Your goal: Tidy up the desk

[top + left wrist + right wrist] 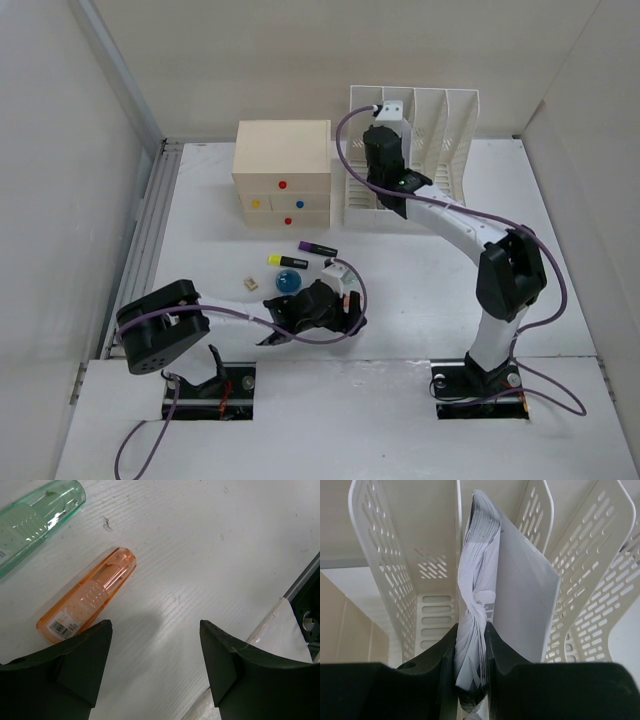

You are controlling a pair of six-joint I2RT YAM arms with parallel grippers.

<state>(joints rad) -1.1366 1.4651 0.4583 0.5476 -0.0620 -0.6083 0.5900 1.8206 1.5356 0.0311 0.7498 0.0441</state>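
The desk [420, 290] is a wide white tabletop. My left gripper [345, 318] hovers low over its near middle, open and empty [155, 655]. In the left wrist view a clear orange pen-shaped case [92, 597] lies on the desk [210, 545] just beyond my left finger [75, 665], and a clear green one [30, 522] lies farther off at the top left. My right gripper [383, 150] reaches into the white slotted file rack [440, 130]. It is shut [471, 652] on a crumpled stack of white papers [480, 575] standing in a rack slot.
A cream drawer box [282, 150] stands left of the rack. A purple-black marker [318, 248], a yellow marker [287, 260], a blue ball [289, 282] and a small eraser [251, 283] lie before it. A grey rail [140, 250] runs along the left edge.
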